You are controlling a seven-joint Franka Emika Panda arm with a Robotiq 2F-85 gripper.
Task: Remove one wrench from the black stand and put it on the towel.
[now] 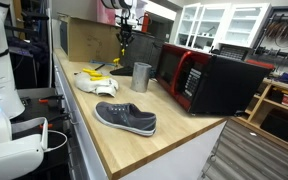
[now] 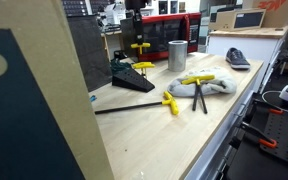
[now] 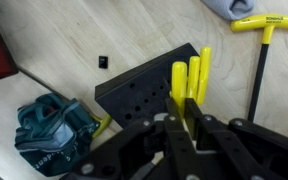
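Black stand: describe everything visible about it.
The black stand is a low, matte wedge, plastic-looking, with rows of small holes in its sloping top. It rests flat on the wooden table, a crumpled teal bundle beside one corner. A yellow-handled wrench stands upright in it.

**Arm and gripper pose**

The arm (image 1: 117, 8) reaches down from above, with the wrist held vertical. In both exterior views the gripper (image 1: 124, 38) points straight down. In the wrist view its black fingers (image 3: 169, 135) enter from the bottom edge. The jaws stand nearly closed, clamped on the handle of a wrench (image 2: 141, 46).
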